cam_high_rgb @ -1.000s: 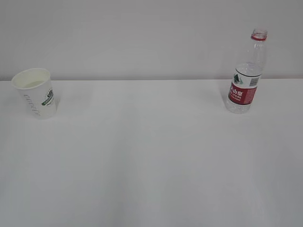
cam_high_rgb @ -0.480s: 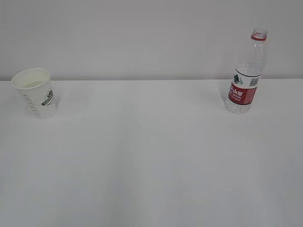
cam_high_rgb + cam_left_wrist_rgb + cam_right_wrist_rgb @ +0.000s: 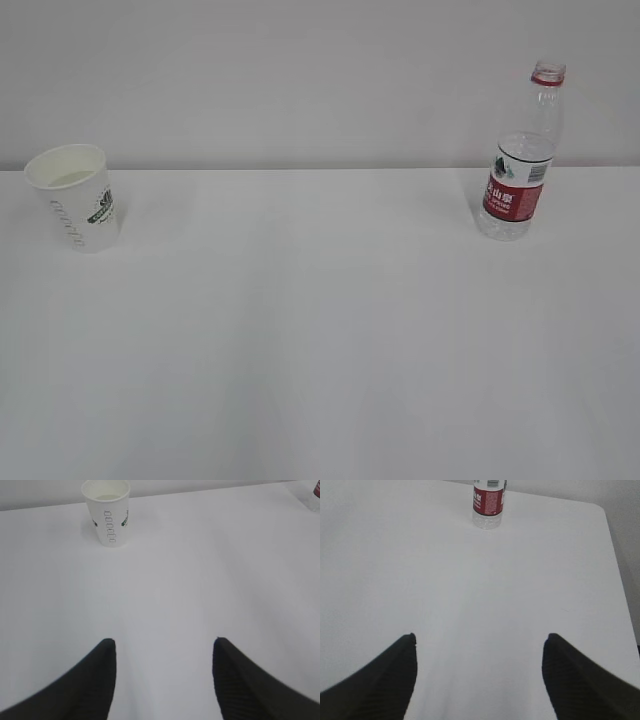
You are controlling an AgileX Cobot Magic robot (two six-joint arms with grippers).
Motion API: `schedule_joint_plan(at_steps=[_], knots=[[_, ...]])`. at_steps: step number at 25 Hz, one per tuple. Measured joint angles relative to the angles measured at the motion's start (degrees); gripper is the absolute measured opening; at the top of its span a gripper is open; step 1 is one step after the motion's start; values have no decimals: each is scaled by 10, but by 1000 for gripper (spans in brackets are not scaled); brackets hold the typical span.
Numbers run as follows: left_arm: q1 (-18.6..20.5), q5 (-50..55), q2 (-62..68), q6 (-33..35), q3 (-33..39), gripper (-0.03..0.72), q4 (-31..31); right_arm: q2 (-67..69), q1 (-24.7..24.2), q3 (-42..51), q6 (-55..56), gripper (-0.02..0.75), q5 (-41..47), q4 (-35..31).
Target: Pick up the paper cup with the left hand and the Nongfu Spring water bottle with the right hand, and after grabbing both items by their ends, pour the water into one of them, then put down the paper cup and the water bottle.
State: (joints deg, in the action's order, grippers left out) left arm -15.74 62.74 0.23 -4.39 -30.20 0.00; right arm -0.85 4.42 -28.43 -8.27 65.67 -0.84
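Your bench point(image 3: 320, 340) is white and bare across its whole middle, so you have open room between the two things. Nothing on it has shifted over the last second: the bottle point(image 3: 520, 160) stands upright near the far right edge, uncapped, partly full of water point(image 3: 505, 220), and the cup point(image 3: 78, 196) stands upright near the far left edge, with what looks like liquid already inside. Judging from that, the pour may be done and both things set down, or not yet begun; you cannot tell which. Neither arm shows in the exterior view. Your right pincer point(image 3: 479, 672) stands wide and empty, well short of the bottle. Your left pincer point(image 3: 165, 672) is also empty, its jaws apart, well short of the cup. Mind the bench's right edge beside the bottle.
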Motion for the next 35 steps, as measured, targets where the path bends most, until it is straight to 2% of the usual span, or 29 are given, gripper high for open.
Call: schedule_joint_plan(at_steps=[31,35], knots=[[0,0,0,0,0,442,0,0,0,0,0,587,0,0],[19,0,0,0,0,442,0,0,0,0,0,587,0,0]])
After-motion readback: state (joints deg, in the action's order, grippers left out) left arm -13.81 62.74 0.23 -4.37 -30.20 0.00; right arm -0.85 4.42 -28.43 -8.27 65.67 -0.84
